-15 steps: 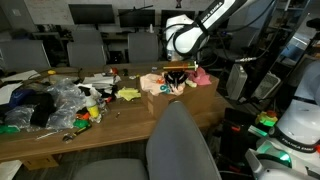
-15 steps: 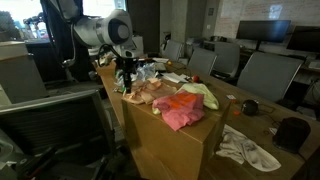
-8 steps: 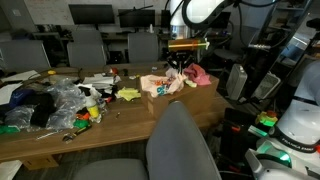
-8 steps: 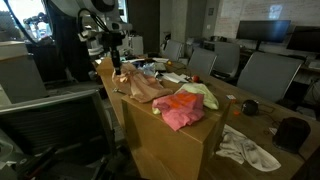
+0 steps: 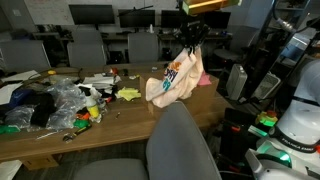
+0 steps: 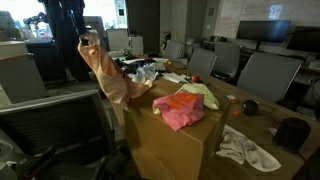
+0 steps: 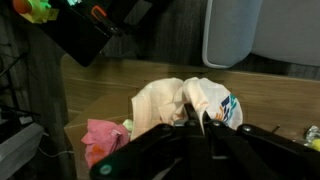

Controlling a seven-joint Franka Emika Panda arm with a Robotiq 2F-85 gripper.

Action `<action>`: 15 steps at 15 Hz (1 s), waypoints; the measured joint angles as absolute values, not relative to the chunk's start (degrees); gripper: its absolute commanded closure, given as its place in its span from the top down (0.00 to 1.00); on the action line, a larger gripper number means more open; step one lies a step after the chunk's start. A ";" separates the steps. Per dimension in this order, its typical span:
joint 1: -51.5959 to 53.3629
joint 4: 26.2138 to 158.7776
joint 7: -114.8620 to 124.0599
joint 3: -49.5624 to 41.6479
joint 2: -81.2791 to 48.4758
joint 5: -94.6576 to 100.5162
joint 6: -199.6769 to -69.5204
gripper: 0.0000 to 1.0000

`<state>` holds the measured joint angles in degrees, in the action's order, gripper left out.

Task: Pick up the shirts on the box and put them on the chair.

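A: Now, gripper [image 5: 190, 33] state?
B: Clamped shut on the cream-peach shirt [image 5: 176, 78]. The cloth hangs limp and bunched below it, orange and blue print showing, lower end near the box [image 6: 165, 150] edge; contact unclear.
A: Other shirts?
B: The pink-red shirt [image 6: 178, 110] lies crumpled on the box top, with the pale yellow-green shirt [image 6: 205, 93] touching it behind. The grey chair [image 5: 182, 145] stands in the foreground.

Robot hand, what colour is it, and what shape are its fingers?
The gripper is black, with dark fingers that narrow toward their tips in the wrist view. In an exterior view a flat orange-tan piece shows just above it. A white section of the robot arm shows at the right edge of that view.
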<state>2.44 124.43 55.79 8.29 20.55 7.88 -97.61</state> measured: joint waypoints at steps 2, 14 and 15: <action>4.06 122.03 52.08 9.71 21.12 7.25 -95.01 0.01; 9.21 109.95 37.17 18.65 18.48 5.51 -83.29 0.01; 9.65 108.65 37.05 19.87 17.63 5.84 -82.20 0.01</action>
<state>9.65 108.65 37.05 19.87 17.63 5.84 -82.20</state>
